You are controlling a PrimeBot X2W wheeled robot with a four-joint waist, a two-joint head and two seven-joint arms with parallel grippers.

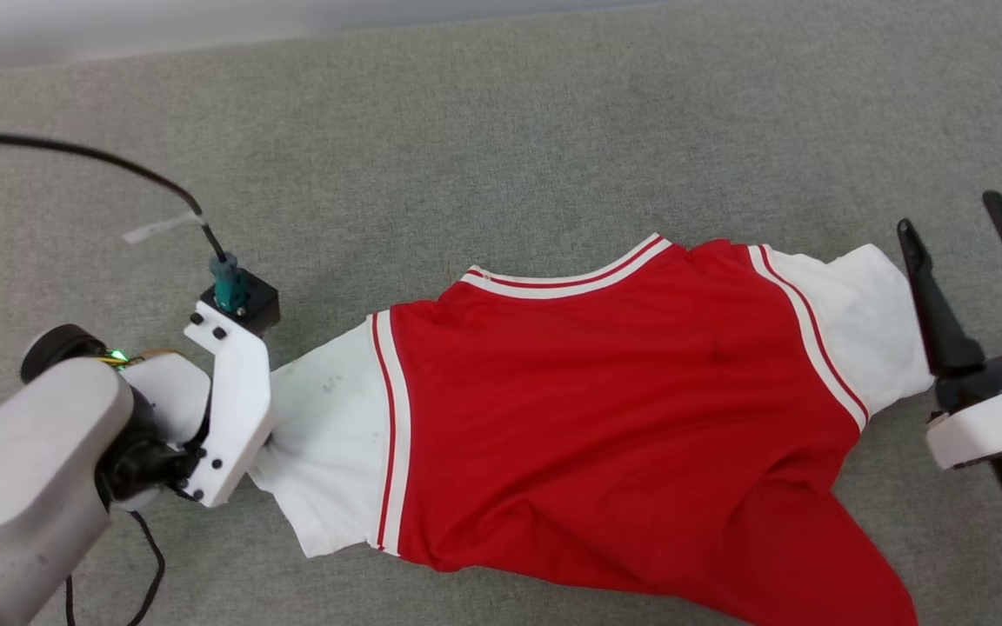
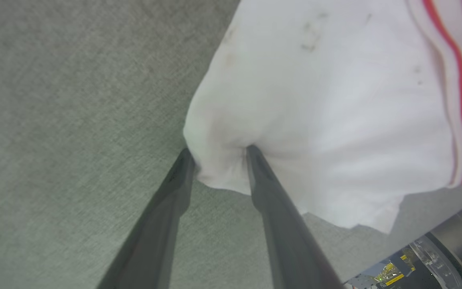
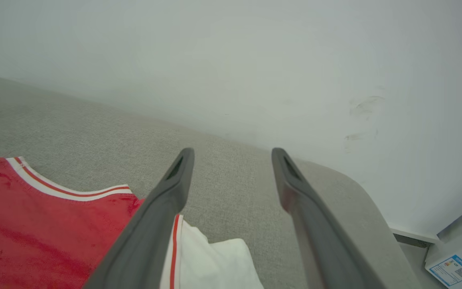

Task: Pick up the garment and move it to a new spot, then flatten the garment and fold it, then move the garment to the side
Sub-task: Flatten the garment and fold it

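Observation:
The garment (image 1: 614, 391) lies spread across the grey padded surface (image 1: 501, 130), plain red face up, collar toward the far side; no lettering shows. Its white left sleeve (image 2: 335, 100) lies between the fingers of my left gripper (image 2: 219, 156), which is closing on the sleeve's outer edge. In the head view the white wrist bracket (image 1: 231, 409) covers those fingers. My right gripper (image 1: 949, 215) stands open just right of the other white sleeve (image 1: 866, 322), apart from it, holding nothing. The right wrist view shows the right gripper (image 3: 233, 152) above the surface, with that sleeve (image 3: 215, 261) beside its left finger.
A black cable (image 1: 75, 152) with a white tag (image 1: 157, 228) runs to my left wrist. A pale wall (image 3: 255, 60) rises behind the surface. The surface's rounded corner (image 3: 355, 188) lies ahead of the right gripper, with a box bearing a blue label (image 3: 453, 271) beyond it.

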